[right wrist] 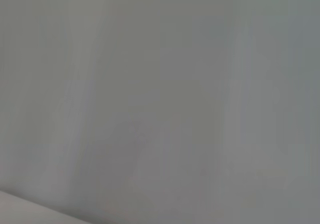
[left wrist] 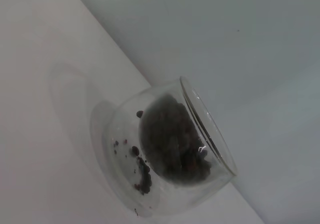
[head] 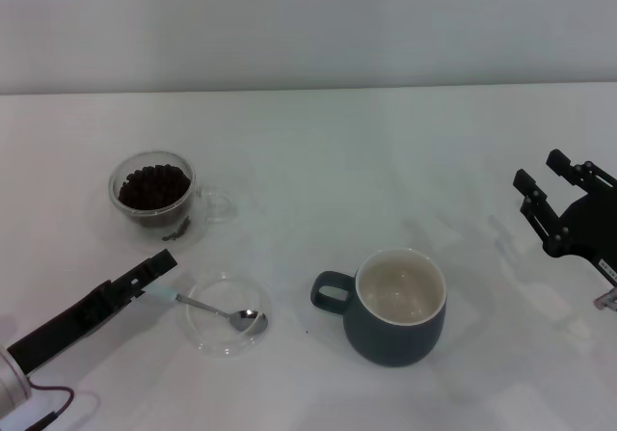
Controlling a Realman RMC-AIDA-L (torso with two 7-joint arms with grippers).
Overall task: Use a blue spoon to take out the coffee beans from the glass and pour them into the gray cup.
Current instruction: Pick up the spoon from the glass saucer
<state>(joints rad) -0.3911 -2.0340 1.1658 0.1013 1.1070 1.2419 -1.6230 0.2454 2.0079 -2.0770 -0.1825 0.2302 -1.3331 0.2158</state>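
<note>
The white table [head: 318, 161] carries everything. The gray cup [head: 397, 308] stands upright near the front, right of centre, handle toward the robot's left, its cream inside bare. The right gripper [head: 549, 192] hovers parked at the right edge, well apart from the cup, its fingers spread and grasping nothing. The left gripper [head: 160, 269] reaches in low from the front left and is clenched on the pale handle of the spoon [head: 214, 309]. The glass [head: 152, 196] stands at the back left, holding a heap of beans [head: 154, 186]; the left wrist view shows it close up. A clear saucer [head: 224, 312] lies between glass and cup, and the spoon's bowl rests on it.
</note>
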